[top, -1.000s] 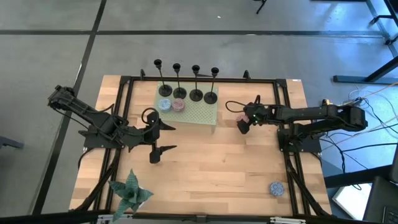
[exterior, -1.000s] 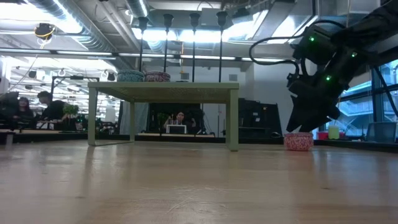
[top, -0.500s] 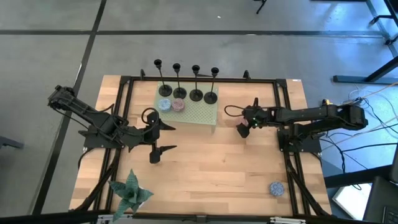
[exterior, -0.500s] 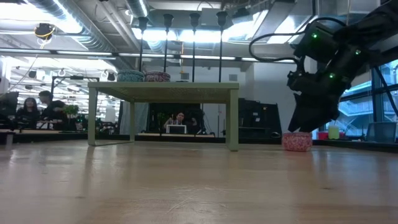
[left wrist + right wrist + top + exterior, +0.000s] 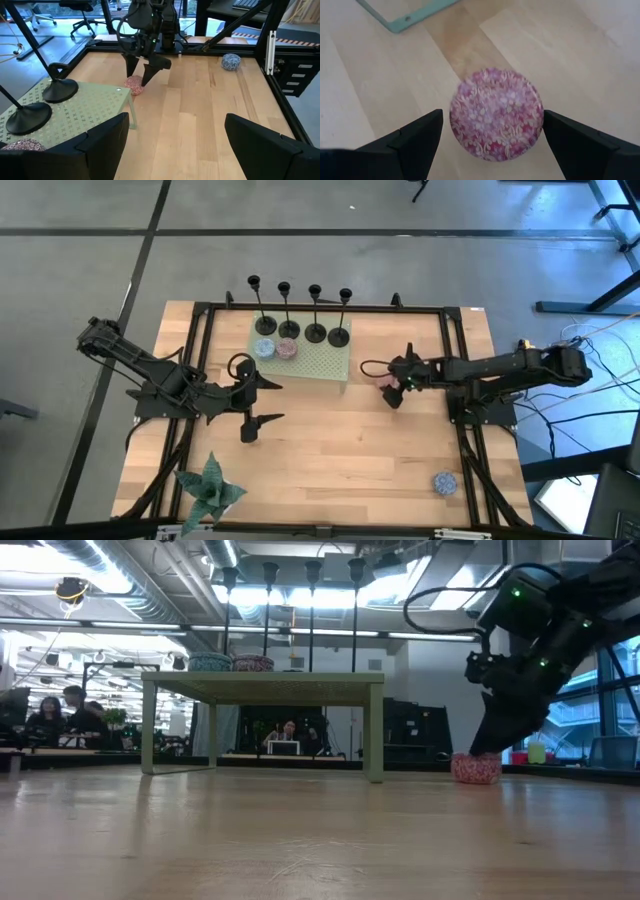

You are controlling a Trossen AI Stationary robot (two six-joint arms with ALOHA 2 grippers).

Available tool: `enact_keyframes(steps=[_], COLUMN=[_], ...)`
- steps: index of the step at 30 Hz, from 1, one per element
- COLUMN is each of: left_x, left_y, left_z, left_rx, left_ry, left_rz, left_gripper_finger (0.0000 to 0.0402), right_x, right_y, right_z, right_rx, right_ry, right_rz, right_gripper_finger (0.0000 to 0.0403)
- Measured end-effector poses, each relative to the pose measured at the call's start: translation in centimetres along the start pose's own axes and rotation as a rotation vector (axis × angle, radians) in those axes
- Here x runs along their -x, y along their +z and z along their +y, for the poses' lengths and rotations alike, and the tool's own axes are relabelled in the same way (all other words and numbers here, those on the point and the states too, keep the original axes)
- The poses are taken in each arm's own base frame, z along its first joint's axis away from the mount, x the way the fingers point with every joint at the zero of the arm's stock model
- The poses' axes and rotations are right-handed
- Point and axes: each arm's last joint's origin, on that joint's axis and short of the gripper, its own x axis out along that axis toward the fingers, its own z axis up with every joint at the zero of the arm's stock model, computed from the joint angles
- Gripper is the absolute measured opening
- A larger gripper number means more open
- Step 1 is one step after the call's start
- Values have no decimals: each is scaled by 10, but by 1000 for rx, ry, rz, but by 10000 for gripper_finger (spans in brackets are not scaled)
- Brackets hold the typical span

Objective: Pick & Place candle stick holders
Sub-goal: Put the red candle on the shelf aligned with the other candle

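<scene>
The right end effector (image 5: 490, 145), fingers spread, had moved sideways over a pink patterned tin (image 5: 495, 114) on the surface; the candle stick holders (image 5: 300, 308) stood untouched on the green stand (image 5: 318, 362).

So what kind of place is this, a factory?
More likely a robotics lab in an open office: bare ceiling ducts, people at desks behind the table, and office chairs nearby.

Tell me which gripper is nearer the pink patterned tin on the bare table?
Right. The right gripper hangs open directly over the pink tin, fingers either side. The left gripper waits open across the table, beyond the green stand.
</scene>
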Motion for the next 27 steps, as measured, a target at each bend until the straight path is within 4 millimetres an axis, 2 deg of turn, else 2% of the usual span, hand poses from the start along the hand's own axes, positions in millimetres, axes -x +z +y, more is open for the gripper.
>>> enact_keyframes(steps=[6,14,22,27], left_x=[0,0,0,0], left_y=[0,0,0,0], left_z=[0,0,0,0], left_rx=[0,0,0,0], left_ry=[0,0,0,0], left_rz=[0,0,0,0], left_gripper_finger=[327,327,327,327], right_x=[-2,-2,-2,-2], right_y=[-5,-3,-3,-3], right_z=[-2,-1,0,0], right_rx=[4,101,103,103], right_ry=[-2,4,28,33], right_rz=[3,-10,-4,-7], right_gripper_finger=[342,338,277,269])
